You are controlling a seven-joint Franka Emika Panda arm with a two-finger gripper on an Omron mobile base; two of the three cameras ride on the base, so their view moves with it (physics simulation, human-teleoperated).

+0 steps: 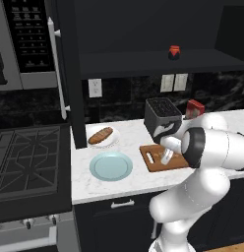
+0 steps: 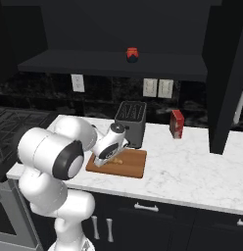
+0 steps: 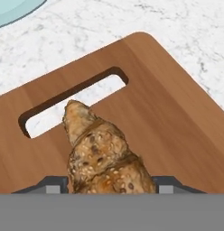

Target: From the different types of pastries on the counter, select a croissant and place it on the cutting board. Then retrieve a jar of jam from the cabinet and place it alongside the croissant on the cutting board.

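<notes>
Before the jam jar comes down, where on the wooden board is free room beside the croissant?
The brown wooden cutting board is bare on its end toward the black toaster and red box. Crowded: the slot-handle end, where the gripper holds the golden ridged croissant.

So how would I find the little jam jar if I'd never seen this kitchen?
Look up at the tall black cabinet above the white counter, to its wide open shelf. The jam jar stands alone there, above the toaster. It is tiny, round and dark with a bright red top, unlike the flat-sided red box on the counter.
</notes>
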